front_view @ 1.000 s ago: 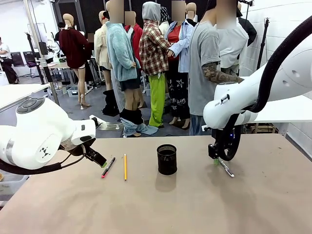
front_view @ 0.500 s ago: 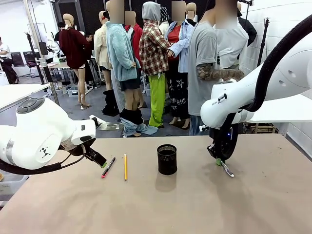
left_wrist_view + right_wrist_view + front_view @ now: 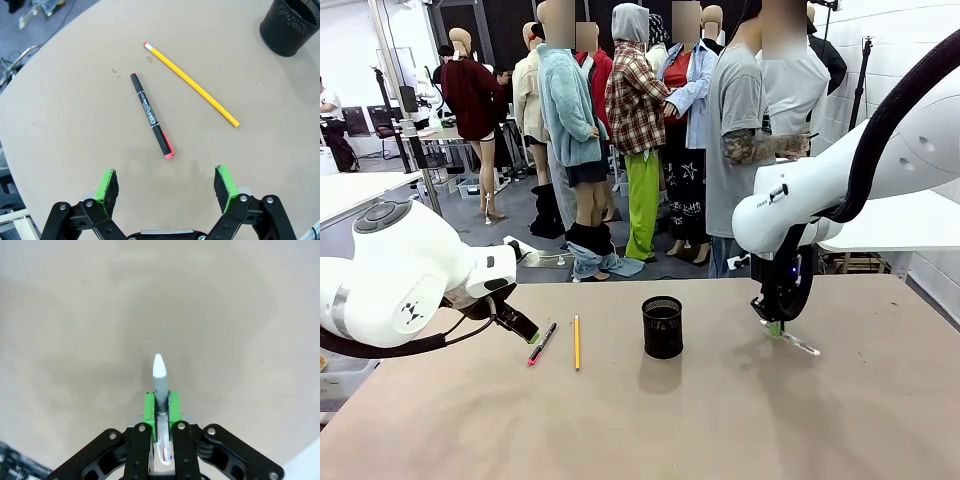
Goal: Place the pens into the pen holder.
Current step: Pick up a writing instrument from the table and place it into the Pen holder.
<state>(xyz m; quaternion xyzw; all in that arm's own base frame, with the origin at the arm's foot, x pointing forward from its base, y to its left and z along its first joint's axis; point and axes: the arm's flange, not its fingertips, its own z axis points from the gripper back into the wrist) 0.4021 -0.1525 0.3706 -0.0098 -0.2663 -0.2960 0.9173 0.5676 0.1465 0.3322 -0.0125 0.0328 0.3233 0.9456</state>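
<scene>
The black mesh pen holder (image 3: 662, 327) stands upright at the table's middle. Left of it lie the yellow pencil (image 3: 576, 342) and the black pen with a pink-red end (image 3: 542, 343), side by side and apart. My left gripper (image 3: 528, 333) hovers open just left of the black pen (image 3: 151, 114); the pencil (image 3: 191, 84) and the holder (image 3: 291, 26) lie beyond it. My right gripper (image 3: 776, 326), right of the holder, is shut on the white-grey pen (image 3: 797, 344), lifted off the table. That pen (image 3: 160, 379) sticks out between the green pads.
A person in a grey shirt (image 3: 740, 130) stands at the table's far side, behind my right arm. The brown table (image 3: 650, 430) is bare in front of the holder and toward the near edge.
My right gripper has lifted slightly and shifted right with the white-grey pen, whose free end now tilts out to the right. The left arm has not moved.
</scene>
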